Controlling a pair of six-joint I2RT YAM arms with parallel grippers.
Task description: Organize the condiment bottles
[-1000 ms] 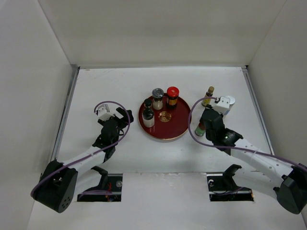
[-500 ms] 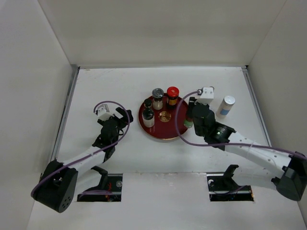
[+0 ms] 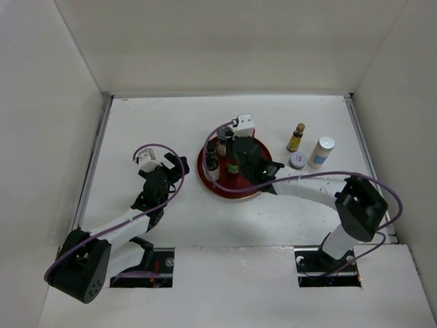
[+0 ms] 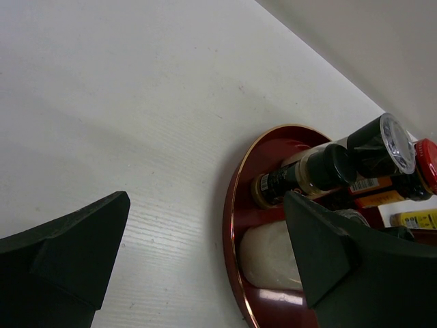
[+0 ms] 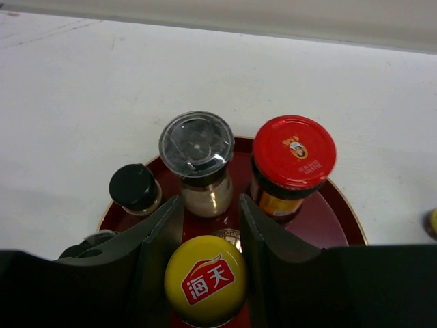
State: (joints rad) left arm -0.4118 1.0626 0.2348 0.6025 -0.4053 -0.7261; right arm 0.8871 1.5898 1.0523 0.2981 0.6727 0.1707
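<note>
Right gripper (image 5: 209, 201) is over the red tray (image 3: 226, 195), its fingers (image 5: 161, 236) closed narrow on either side of the yellow-capped bottle (image 5: 205, 279) and gripping it just under the cap. Whether the bottle's base touches the tray you cannot tell from either view. In your right wrist view three bottles stand upright on the tray beyond it: the silver-capped shaker (image 5: 196, 147) in the middle, the red-lidded jar (image 5: 294, 154) just beside it on the right, and the black-capped bottle (image 5: 134, 187) to the left, nearer the rim. From above, a white bottle (image 3: 212, 173) also stands on the tray's left side. Off the tray, right of it on the counter (image 3: 157, 123), three more stand together: a small amber bottle (image 3: 295, 139), a low silver-lidded jar (image 3: 298, 160) and a blue-labelled white bottle (image 3: 322, 152). Left gripper (image 4: 205, 205) hangs low over bare counter just left of the tray, with its jaws spread wide and holding nothing, the tray rim near its right finger.
</note>
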